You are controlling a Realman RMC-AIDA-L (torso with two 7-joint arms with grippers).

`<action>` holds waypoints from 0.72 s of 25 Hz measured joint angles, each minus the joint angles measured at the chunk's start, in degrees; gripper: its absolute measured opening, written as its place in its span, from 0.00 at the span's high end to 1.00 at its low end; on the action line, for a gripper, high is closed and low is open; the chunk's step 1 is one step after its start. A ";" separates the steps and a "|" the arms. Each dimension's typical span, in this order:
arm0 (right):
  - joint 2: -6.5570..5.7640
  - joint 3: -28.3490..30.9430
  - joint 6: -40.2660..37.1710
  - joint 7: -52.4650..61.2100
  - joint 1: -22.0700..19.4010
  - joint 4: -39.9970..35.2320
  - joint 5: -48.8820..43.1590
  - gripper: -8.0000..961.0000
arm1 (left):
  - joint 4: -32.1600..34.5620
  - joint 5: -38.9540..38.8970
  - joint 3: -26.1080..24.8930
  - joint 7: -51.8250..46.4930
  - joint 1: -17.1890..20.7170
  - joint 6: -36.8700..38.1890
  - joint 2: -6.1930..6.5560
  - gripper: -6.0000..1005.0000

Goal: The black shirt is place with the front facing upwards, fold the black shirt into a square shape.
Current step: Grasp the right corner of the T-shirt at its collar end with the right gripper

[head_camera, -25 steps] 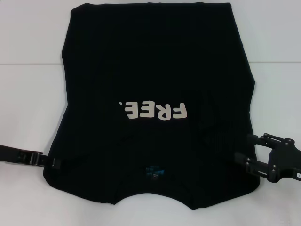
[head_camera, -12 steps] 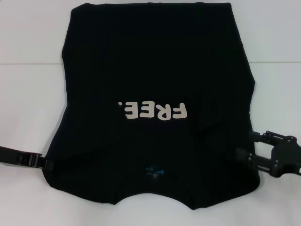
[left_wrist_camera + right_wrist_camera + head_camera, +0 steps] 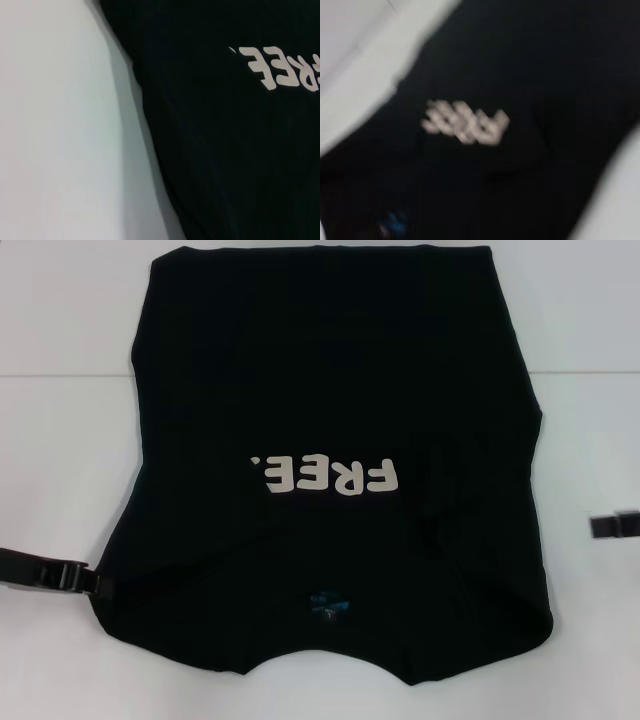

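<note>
Left claw [image 3: 95,583] sits at the near left edge of the black shirt [image 3: 330,390], its tip against or under the cloth; whether it is wide or narrow cannot be told. Right claw [image 3: 615,525] shows only as a dark piece at the head view's right border, apart from the shirt, its jaws open. On the white table [image 3: 60,440] the shirt lies flat with sleeves folded in, cream "FREE!" lettering [image 3: 325,476] up and blue mark [image 3: 328,604] near the collar.
</note>
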 joint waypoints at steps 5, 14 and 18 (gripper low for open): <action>-2.50 0.24 -5.31 14.88 7.95 1.95 -15.03 0.28 | 0.00 -0.07 -0.06 0.14 -0.07 -0.17 0.14 0.96; -0.25 -0.64 -6.29 16.61 11.34 6.28 -19.78 0.30 | -0.15 -0.12 -0.15 0.25 -0.34 -0.17 0.29 0.96; 0.47 -0.83 -4.92 16.33 11.63 8.75 -19.78 0.30 | -0.69 -0.21 -0.62 0.26 -0.83 -0.17 0.60 0.96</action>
